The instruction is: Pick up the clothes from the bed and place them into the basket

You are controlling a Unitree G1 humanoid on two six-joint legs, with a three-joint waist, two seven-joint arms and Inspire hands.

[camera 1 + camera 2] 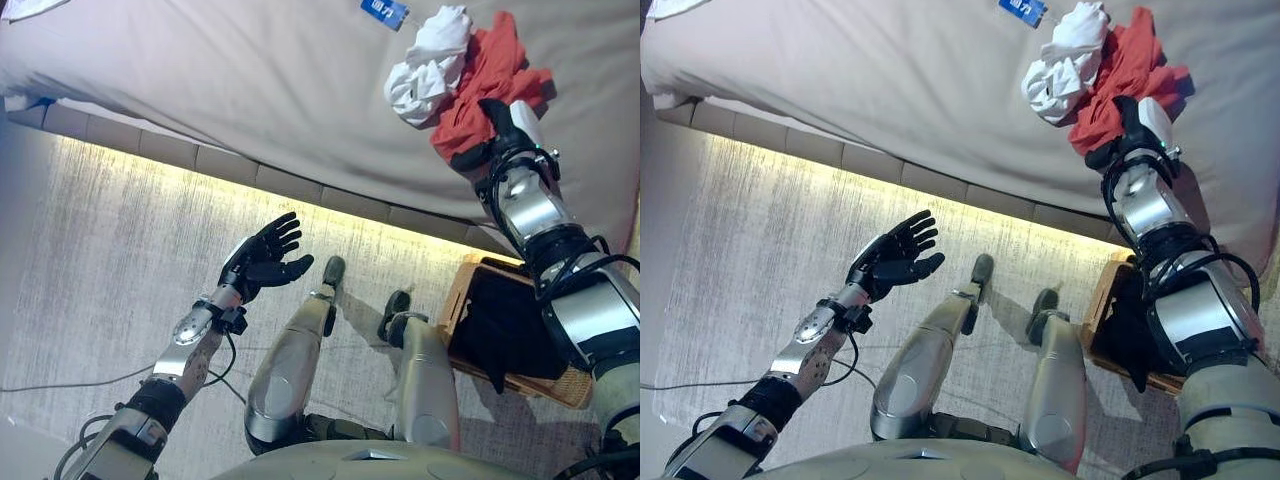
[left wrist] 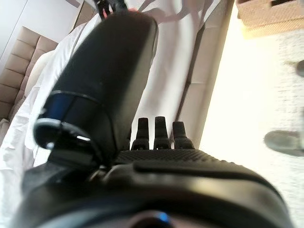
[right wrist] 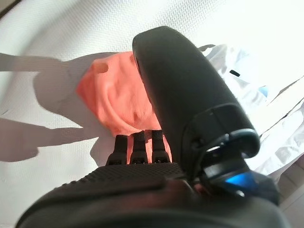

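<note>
On the bed (image 1: 250, 90), in the left eye view, a red garment (image 1: 490, 80) lies touching a white garment (image 1: 430, 65); the right hand (image 1: 490, 135) rests on the red one. Beside the bed, the basket (image 1: 470, 290) holds dark cloth. The left hand (image 1: 262, 258) hovers with fingers spread. The right wrist view shows straight fingers (image 3: 137, 147) against red cloth.

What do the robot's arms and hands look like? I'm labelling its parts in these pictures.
Both arms have silver-grey shells with black joint bands and black cables looping along the forearms. The left hand is dark, with ribbed black fingers. The right hand is dark too, and its thumb bears a white cover.
</note>
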